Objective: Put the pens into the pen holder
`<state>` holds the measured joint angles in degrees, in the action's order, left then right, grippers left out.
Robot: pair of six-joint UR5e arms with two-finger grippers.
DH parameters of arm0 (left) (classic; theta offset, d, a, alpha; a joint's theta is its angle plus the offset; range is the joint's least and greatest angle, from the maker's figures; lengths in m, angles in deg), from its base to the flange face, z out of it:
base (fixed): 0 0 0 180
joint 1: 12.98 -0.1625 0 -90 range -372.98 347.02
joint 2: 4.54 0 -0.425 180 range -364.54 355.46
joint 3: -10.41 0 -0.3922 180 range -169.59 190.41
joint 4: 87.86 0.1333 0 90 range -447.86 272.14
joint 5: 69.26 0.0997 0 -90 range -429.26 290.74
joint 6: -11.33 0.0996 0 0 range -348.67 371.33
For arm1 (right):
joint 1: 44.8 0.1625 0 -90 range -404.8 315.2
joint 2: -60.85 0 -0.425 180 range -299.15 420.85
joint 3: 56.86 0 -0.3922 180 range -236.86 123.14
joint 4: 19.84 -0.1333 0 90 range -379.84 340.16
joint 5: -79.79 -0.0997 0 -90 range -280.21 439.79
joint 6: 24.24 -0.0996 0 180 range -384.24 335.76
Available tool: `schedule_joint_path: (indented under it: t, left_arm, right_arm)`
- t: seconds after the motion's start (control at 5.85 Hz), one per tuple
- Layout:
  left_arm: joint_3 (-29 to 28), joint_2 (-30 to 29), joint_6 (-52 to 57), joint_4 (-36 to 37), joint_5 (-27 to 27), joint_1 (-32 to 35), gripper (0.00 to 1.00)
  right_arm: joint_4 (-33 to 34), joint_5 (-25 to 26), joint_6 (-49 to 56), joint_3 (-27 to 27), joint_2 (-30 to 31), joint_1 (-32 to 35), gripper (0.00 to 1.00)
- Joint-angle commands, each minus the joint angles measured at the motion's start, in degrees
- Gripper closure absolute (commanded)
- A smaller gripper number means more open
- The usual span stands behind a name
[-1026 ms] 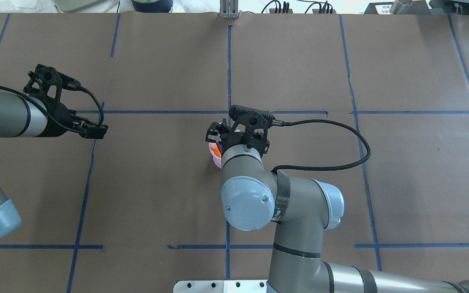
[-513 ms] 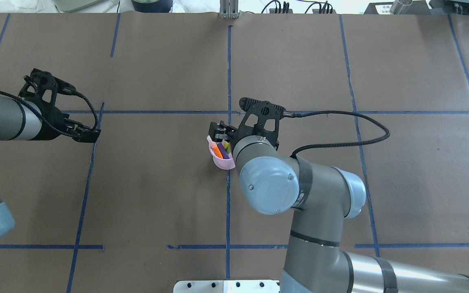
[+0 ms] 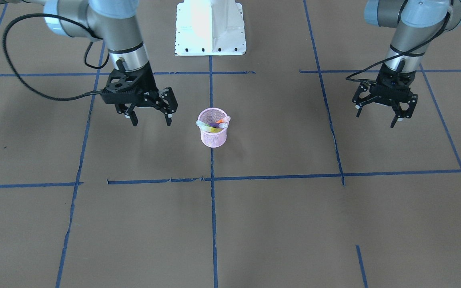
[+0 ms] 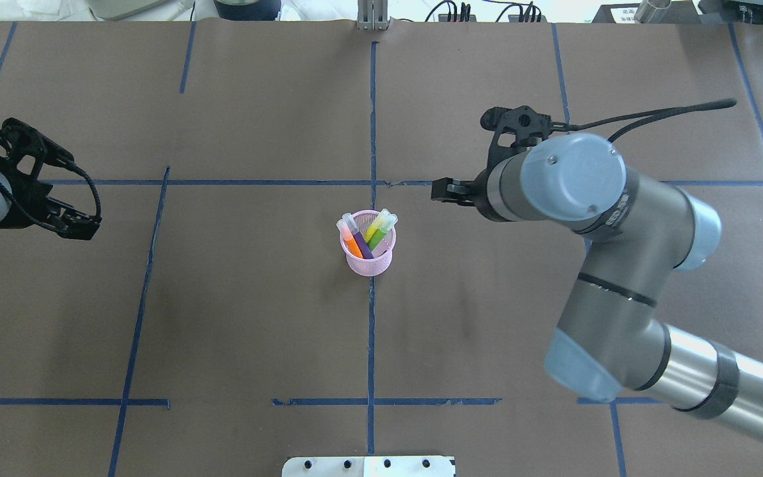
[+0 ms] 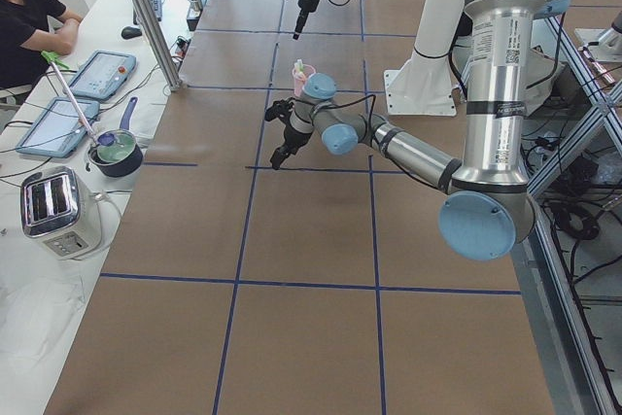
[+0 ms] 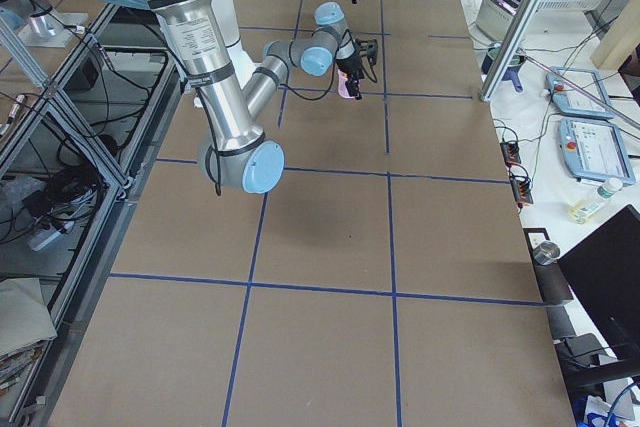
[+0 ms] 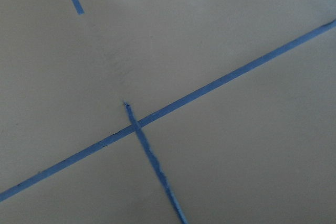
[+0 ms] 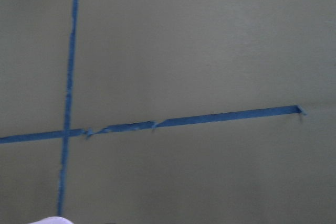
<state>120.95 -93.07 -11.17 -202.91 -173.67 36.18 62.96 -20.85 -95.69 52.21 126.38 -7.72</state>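
The pink wire-mesh pen holder (image 4: 369, 260) stands upright at the table's middle on a blue tape line; it also shows in the front view (image 3: 213, 138). The orange pen (image 4: 353, 245), purple pen, yellow pen and green pen (image 4: 375, 234) lean inside it, pale caps up. My right gripper (image 3: 151, 118) hangs open and empty above the table, apart from the holder; overhead it is (image 4: 446, 191) to the holder's right. My left gripper (image 3: 376, 117) is open and empty, far to the holder's other side, at the overhead view's left edge (image 4: 80, 227).
Brown paper with blue tape lines (image 4: 371, 126) covers the table. The robot's white base plate (image 3: 210, 28) is at the near edge. Both wrist views show only paper and tape, with a sliver of the holder's rim (image 8: 50, 220) in the right one.
My right arm has pulled back from over the holder, to the right and away, uncovering all four pens in it. My left arm has drawn further left.
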Motion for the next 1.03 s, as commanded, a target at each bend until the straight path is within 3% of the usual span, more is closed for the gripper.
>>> schedule_joint_path:
  t: [0.0,0.34,0.51,0.68,0.85]
  left_arm:
    - [-8.5,0.8,6.0,0.1,-14.6,12.7,0.00]
    - [-16.9,0.5,9.5,0.3,-25.3,24.4,0.00]
    - [-20.3,0.2,10.2,3.2,-31.8,30.2,0.00]
    - [-20.9,0.2,19.7,10.1,-35.6,35.3,0.00]
    - [-20.4,-0.4,28.5,19.4,-35.9,39.4,0.00]
  right_arm:
    - [0.2,-11.1,13.0,0.1,7.8,9.9,0.00]
    - [0.1,-26.7,26.9,0.0,15.7,22.6,0.00]
    - [0.4,-31.8,38.4,-0.2,21.2,30.2,0.00]
    - [0.8,-32.4,48.7,-0.6,25.2,35.4,0.00]
    - [1.0,-32.9,55.8,-1.9,28.0,38.9,0.00]
